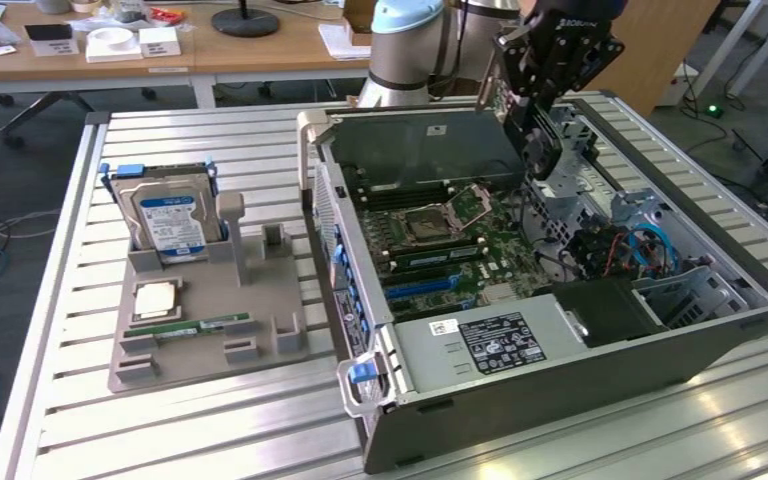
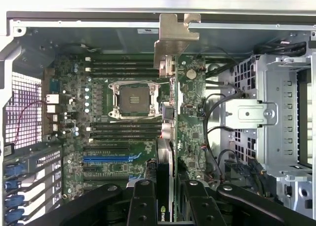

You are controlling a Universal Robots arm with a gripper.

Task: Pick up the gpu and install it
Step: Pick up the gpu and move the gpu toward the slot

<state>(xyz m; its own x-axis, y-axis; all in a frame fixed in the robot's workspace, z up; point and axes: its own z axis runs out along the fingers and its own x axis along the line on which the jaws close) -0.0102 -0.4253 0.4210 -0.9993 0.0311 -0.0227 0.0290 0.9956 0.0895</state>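
Slatted desk (image 1: pixel 224 420), open PC case (image 1: pixel 598 385) right under us
We've got the jaws clamped on the gpu (image 2: pixel 166 162), edge-down over the motherboard (image 2: pixel 123 137), long axis running out to its silver bracket (image 2: pixel 175 36).

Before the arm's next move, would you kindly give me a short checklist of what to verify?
1. Gripper shut on the gpu: ok.
2. Gpu over the open case: ok.
3. Blue slot free: ok, nothing sits in it.
4. Gpu seated: not ok, it hangs above the board.
5. Gpu lined up with the slot: cannot tell.
6. Cables clear of the way down: cannot tell.
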